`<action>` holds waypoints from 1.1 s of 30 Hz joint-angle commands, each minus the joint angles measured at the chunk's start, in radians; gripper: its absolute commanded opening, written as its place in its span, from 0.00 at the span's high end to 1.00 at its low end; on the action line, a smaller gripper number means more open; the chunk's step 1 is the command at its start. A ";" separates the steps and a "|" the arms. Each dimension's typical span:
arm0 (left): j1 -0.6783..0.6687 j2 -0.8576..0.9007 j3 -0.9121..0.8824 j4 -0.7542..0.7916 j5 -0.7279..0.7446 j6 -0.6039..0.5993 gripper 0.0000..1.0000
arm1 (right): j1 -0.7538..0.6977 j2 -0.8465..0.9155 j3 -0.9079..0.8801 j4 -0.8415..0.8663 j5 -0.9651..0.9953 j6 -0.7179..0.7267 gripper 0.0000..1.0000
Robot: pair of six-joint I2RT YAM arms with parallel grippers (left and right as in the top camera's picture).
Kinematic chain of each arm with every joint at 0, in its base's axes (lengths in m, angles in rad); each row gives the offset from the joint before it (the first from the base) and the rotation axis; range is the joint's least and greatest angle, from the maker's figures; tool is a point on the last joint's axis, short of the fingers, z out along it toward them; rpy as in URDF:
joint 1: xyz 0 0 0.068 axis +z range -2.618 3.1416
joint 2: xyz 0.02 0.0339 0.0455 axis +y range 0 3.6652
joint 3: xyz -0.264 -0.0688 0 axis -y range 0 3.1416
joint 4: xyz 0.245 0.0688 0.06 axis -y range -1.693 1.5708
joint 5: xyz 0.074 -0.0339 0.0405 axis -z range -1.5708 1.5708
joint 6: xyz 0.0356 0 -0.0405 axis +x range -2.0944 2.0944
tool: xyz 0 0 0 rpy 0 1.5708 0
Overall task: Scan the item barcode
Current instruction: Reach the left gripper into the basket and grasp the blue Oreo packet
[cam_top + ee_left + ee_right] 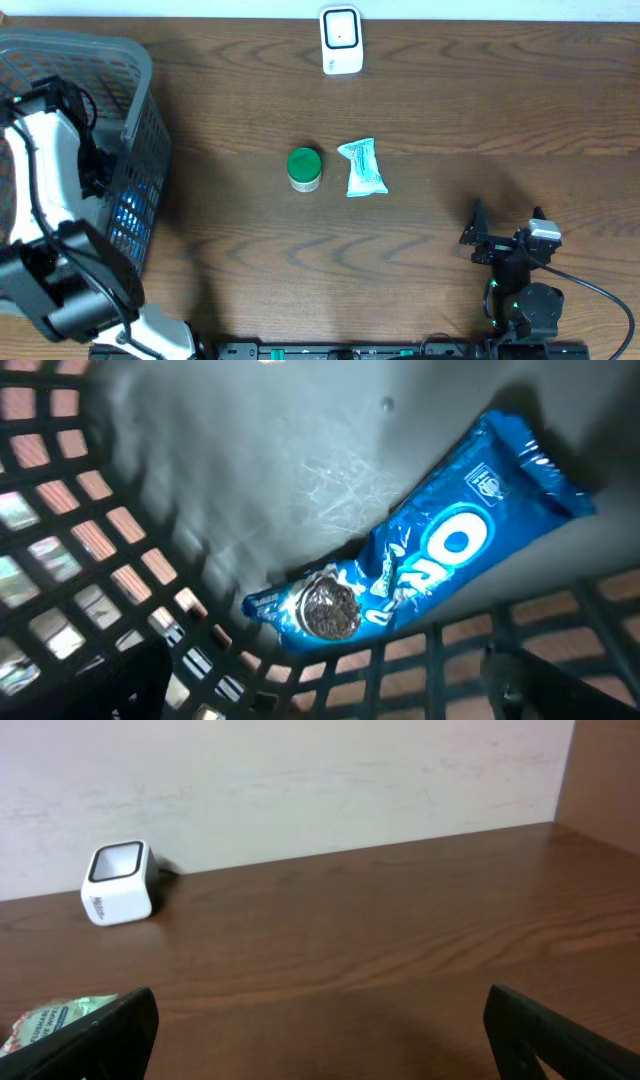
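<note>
Plainly, the blue packet (430, 560) in the basket (60, 510) reads OREO.

You see a dark brown wooden table (450, 120) with a pale wall (300, 780) behind its far edge. On the table's left end stands a grey plastic basket (150, 130) with lattice walls; its floor is plain grey and scratched. Near the middle of the table you have a small jar (304, 168) with a green lid, standing upright. Just beside it, to the right, a light green packet (362, 167) lies flat. The two do not touch.
</note>
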 commanded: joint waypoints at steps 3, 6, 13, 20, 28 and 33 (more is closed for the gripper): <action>-0.002 0.061 -0.004 0.004 0.002 0.047 0.02 | 0.006 -0.005 -0.002 -0.003 0.009 0.011 0.01; -0.002 0.065 -0.014 0.004 0.013 0.077 0.02 | 0.006 -0.005 -0.002 -0.003 0.009 0.011 0.01; -0.001 0.066 -0.111 0.063 0.063 0.143 0.02 | 0.006 -0.005 -0.002 -0.003 0.009 0.010 0.01; -0.001 0.066 -0.231 0.212 0.063 0.154 0.02 | 0.006 -0.005 -0.002 -0.003 0.009 0.011 0.01; -0.001 0.066 -0.351 0.358 0.146 0.154 0.17 | 0.006 -0.005 -0.002 -0.003 0.009 0.010 0.01; -0.001 0.066 -0.362 0.361 0.148 0.153 0.77 | 0.006 -0.005 -0.002 -0.003 0.009 0.010 0.01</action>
